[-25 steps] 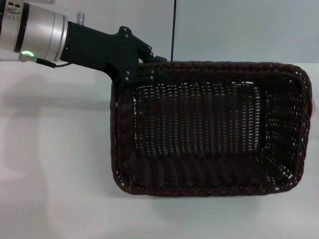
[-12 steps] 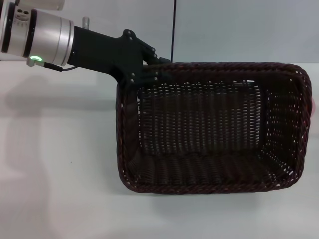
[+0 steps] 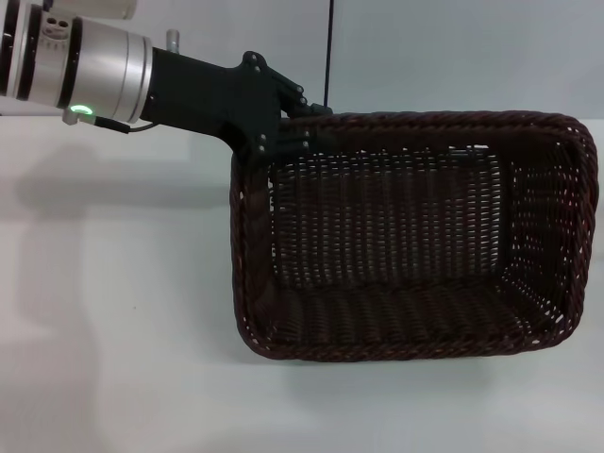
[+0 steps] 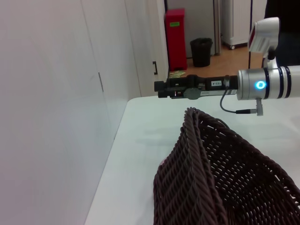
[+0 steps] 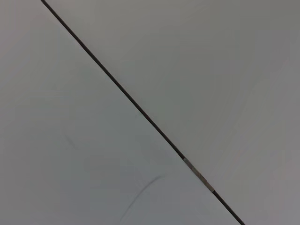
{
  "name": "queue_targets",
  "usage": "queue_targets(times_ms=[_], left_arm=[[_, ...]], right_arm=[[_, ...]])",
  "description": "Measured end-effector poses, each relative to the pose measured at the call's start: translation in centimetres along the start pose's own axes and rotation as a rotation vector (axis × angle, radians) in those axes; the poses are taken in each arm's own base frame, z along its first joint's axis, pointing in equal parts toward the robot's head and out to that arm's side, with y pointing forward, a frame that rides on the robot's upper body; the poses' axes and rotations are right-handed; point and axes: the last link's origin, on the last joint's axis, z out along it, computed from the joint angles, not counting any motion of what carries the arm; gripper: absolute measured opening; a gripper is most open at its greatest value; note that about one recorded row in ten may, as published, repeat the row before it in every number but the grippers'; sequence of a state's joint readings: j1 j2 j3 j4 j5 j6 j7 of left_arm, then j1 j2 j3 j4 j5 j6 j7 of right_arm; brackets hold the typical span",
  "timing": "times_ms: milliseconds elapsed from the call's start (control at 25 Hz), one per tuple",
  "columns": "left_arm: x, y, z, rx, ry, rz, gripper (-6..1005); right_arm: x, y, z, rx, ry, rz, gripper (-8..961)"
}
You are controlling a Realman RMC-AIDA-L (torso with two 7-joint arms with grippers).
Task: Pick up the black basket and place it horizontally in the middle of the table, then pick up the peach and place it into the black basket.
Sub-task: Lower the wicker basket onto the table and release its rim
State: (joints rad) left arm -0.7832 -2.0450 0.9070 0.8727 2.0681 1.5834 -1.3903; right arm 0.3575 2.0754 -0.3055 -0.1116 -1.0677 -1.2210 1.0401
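The black basket (image 3: 415,236) hangs above the white table (image 3: 113,330), its long side running left to right and its opening facing the head camera. My left gripper (image 3: 286,127) is shut on the braided rim at the basket's far left corner. The basket's rim also shows close up in the left wrist view (image 4: 197,168). The peach is hidden. My right arm (image 4: 262,84) shows only in the left wrist view, stretched level over the far side of the table, with its gripper (image 4: 161,88) away from the basket.
A pale wall stands behind the table, with a thin black vertical line (image 3: 329,47) on it. The left wrist view shows a doorway with a red bin (image 4: 174,26) and a black bin (image 4: 200,51). The right wrist view shows a pale surface crossed by a dark line (image 5: 140,110).
My left gripper has moved to the right with the basket in it. A pink sliver at the basket's right edge no longer shows.
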Motion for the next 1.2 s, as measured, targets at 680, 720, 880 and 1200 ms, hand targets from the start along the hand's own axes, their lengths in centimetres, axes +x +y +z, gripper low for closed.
queue_targets(times_ms=[680,720,880,1200], left_arm=[[-0.2,-0.7,0.1,0.079,0.029,-0.008,347],[-0.2,-0.8,0.1,0.092,0.036,-0.017,349],[-0.3,-0.8,0.0,0.101,0.045,-0.024,356],[-0.3,-0.9,-0.2,0.119,0.067,-0.028,561]], right_arm=[[0.1,0.0,-0.1,0.004,-0.001,0.007,603],[0.1,0.0,-0.1,0.005,-0.001,0.007,603],[0.1,0.0,-0.1,0.006,-0.001,0.008,603],[0.1,0.0,-0.1,0.005,-0.001,0.009,603]])
